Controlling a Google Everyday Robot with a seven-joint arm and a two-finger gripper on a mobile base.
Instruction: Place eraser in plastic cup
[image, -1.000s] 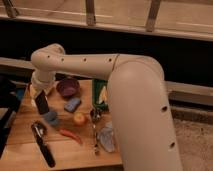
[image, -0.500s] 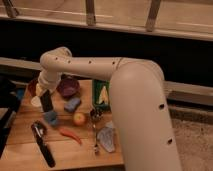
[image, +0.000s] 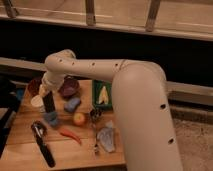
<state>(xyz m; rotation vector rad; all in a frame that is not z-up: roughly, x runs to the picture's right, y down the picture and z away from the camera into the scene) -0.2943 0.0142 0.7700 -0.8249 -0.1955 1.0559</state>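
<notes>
Eraser (image: 49, 103) first: you cannot make it out; the dark upright block hanging straight down is the end effector (image: 48, 99) itself, at the left side of the wooden tabletop (image: 20, 150). Its lower end sits right over, or perhaps already inside, the plastic cup (image: 51, 119), the dull grey-blue one standing directly beneath; you cannot tell whether the two touch. Your cream-coloured arm (image: 135, 110) sweeps in from the right foreground, bends at the elbow, and drops its wrist onto that spot. Just left of the end effector stands a cream-white round container (image: 36, 102), and behind it sits a dark reddish-brown bowl (image: 69, 87). A blue rectangular block (image: 72, 104) lies just right of the end effector, with an apple (image: 79, 119) in front of it and a red chili pepper (image: 70, 134) lying near the cup's right side. A long black-handled utensil (image: 42, 145) lies diagonally at the front left. Farther right you have a green tray with a yellow thing in it, a metal spoon-like tool (image: 95, 125), and a crumpled grey-blue wrapper (image: 107, 138) near the arm.
</notes>
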